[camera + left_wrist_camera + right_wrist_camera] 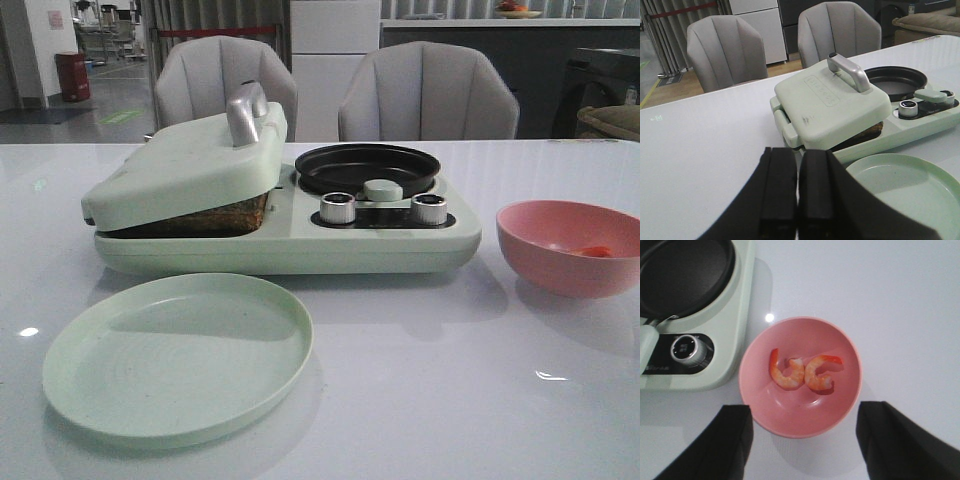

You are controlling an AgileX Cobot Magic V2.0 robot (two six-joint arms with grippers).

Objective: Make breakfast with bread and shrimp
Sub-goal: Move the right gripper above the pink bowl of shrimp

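Two orange-pink shrimp (803,373) lie in a pink bowl (800,412) right of the breakfast maker; the bowl (560,262) shows one shrimp (596,251) in the front view. Bread (205,217) sits in the sandwich press under the nearly closed pale green lid (190,165); only its brown edge shows, also in the left wrist view (865,135). My right gripper (805,420) is open, high above the bowl. My left gripper (796,165) is shut and empty, back from the press and the plate. Neither gripper shows in the front view.
The pale green breakfast maker (290,245) has a black frying pan (367,167) and two silver knobs (338,207). An empty green plate (175,355) lies in front of it. Two grey chairs (428,92) stand behind the white table.
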